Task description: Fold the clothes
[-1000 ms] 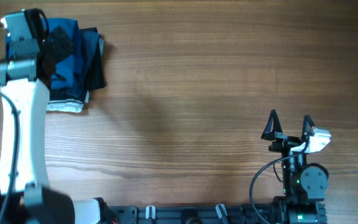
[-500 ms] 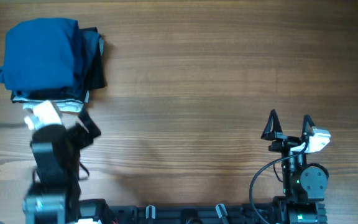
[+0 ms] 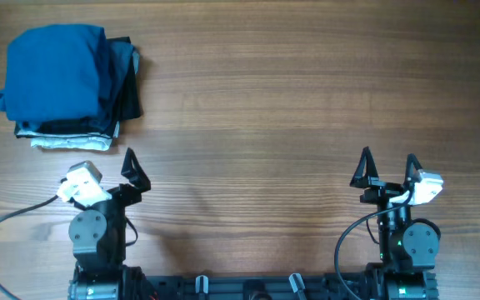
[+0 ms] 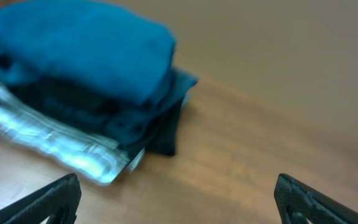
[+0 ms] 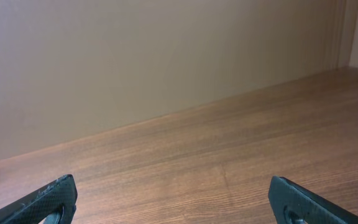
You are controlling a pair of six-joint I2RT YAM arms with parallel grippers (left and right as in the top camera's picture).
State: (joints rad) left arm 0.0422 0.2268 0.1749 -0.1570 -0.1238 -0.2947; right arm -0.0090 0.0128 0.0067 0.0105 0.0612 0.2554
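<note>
Left claw (image 4: 178,186) hangs released near the front edge of the wooden table (image 3: 265,100), its two fingers spread wide with nothing between them. The right claw (image 3: 387,160) on the other side is just as slack and empty, pointing across the tabletop toward a plain wall (image 5: 135,56). Well apart from both, up in the far left corner, the folded clothes (image 3: 61,79) lie in one stack: a blue piece (image 3: 52,67) on top, darker cloth under it, and a pale layer (image 3: 69,143) showing at the bottom edge nearest the left arm, whose camera sees the pile somewhat blurred.
</note>
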